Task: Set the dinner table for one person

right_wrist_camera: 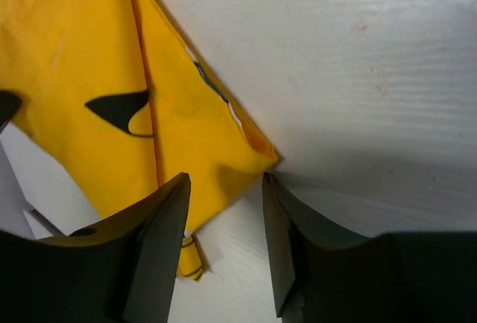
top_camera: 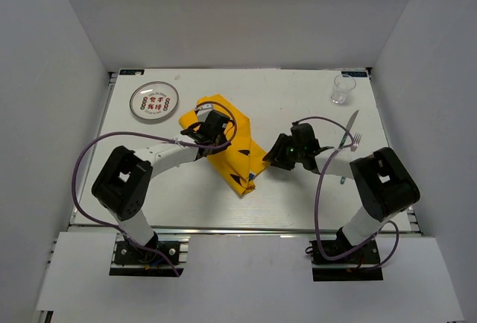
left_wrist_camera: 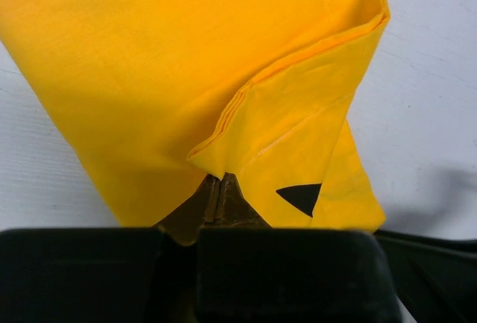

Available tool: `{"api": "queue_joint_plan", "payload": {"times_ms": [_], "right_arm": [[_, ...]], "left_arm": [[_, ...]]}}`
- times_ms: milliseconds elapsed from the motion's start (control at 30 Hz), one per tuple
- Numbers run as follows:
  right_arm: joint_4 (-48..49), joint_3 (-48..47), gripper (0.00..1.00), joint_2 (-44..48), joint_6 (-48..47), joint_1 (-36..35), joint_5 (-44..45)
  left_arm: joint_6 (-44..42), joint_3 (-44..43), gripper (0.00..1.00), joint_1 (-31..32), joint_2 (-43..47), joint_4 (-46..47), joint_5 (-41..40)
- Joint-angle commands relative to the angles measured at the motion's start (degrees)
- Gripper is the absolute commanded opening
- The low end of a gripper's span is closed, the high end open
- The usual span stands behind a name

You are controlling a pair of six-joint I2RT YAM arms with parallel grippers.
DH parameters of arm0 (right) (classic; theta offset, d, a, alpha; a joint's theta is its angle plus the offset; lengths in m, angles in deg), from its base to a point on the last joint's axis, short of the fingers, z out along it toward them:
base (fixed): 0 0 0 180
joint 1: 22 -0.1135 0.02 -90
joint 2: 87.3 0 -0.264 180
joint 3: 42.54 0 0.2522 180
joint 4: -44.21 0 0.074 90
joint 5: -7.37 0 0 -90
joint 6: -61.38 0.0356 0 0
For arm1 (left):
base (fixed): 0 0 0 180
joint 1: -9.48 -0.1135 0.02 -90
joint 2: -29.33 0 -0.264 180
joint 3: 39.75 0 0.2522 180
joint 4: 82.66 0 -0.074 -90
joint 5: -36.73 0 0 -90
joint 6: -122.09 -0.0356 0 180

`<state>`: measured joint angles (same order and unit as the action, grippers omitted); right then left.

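White walls close in a white bench (top_camera: 298, 103) with faint plank lines, which fills the middle of the overhead view. At its centre lies a folded yellow cloth (top_camera: 232, 157) with black markings, running from 11 o'clock down to 5 o'clock. The left hand (top_camera: 205, 130) sits at the cloth's 11 o'clock end, clenched on a fold of the fabric. The right hand (top_camera: 274, 153) sits at the cloth's 3 o'clock edge, released, its fingers (right_wrist_camera: 160, 241) spread with a cloth corner just ahead of the gap. A round plate (top_camera: 154, 101) with red markings lies at 11 o'clock on the bench. A clear glass (top_camera: 341, 89) stands at 1 o'clock, and a knife (top_camera: 351, 127) and fork (top_camera: 356, 141) lie at 3 o'clock beside the right arm.
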<state>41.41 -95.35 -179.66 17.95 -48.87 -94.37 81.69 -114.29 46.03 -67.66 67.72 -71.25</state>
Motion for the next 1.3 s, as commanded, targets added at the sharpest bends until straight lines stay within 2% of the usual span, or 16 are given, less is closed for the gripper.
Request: {"api": "queue_joint_plan", "payload": {"times_ms": [0,33,133,267,467,567,667,700,767,800,833,900,933,1000,1133,1267], "right_arm": [[-4.01,-2.95,0.48,-3.96,2.30,-1.43,7.17],[-4.10,-3.40,0.48,-4.49,2.39,-1.86,7.79],[-4.72,-5.16,0.35,-6.69,2.48,-2.74,7.88],[-4.54,-6.13,0.00,-8.10,2.48,-3.18,8.41],[-6.47,-7.44,0.00,-1.18,-0.33,-3.54,9.81],[-10.86,-13.14,0.00,1.73,-4.80,-3.10,10.08],[-21.55,-21.32,0.00,5.15,-9.12,-0.29,13.85],[-23.34,-22.29,0.00,7.00,-9.73,3.63,13.94],[-28.94,-23.88,0.00,16.21,-11.49,7.08,15.95],[-31.15,-24.49,0.00,19.64,-12.28,7.97,21.10],[-33.44,-26.41,0.00,26.81,-13.59,8.76,23.15],[-39.07,-28.53,0.00,33.18,-15.01,9.12,25.80],[-40.48,-29.85,0.00,37.99,-15.62,9.90,25.55],[-43.55,-33.00,0.00,41.45,-17.38,9.30,22.23],[-48.31,-38.64,0.00,45.42,-17.56,9.38,18.52],[-51.74,-43.56,0.00,45.42,-17.74,9.21,20.08]], "left_arm": [[-0.12,0.66,0.00,0.36,3.65,1.18,1.10],[-0.03,0.74,0.00,0.36,3.91,1.01,1.19],[0.23,0.83,0.00,0.36,4.61,0.83,1.45],[0.58,1.27,0.00,0.36,6.02,0.65,1.37],[-1.78,0.14,0.00,-0.17,9.01,0.65,1.37],[-5.83,-6.09,0.00,-0.17,9.54,-0.83,-0.29],[-1.73,-19.35,0.00,-0.87,8.40,-15.81,-13.62],[0.82,-25.04,0.00,-1.74,9.79,-23.96,-20.71],[0.23,-29.64,0.00,-3.06,13.04,-30.33,-24.98],[0.23,-31.58,0.00,-3.07,17.32,-32.29,-29.53],[0.23,-34.38,0.00,-3.07,20.06,-33.70,-31.05],[-1.77,-34.59,0.00,-3.07,25.86,-33.72,-32.64],[-3.71,-33.46,0.00,-3.07,32.06,-31.36,-30.12],[-5.83,-29.59,0.00,-3.07,36.59,-27.32,-25.99],[-3.12,-29.14,0.00,-2.54,38.19,-30.55,-18.86],[-1.27,-23.97,0.00,-2.54,39.77,-26.61,-9.91]]}}
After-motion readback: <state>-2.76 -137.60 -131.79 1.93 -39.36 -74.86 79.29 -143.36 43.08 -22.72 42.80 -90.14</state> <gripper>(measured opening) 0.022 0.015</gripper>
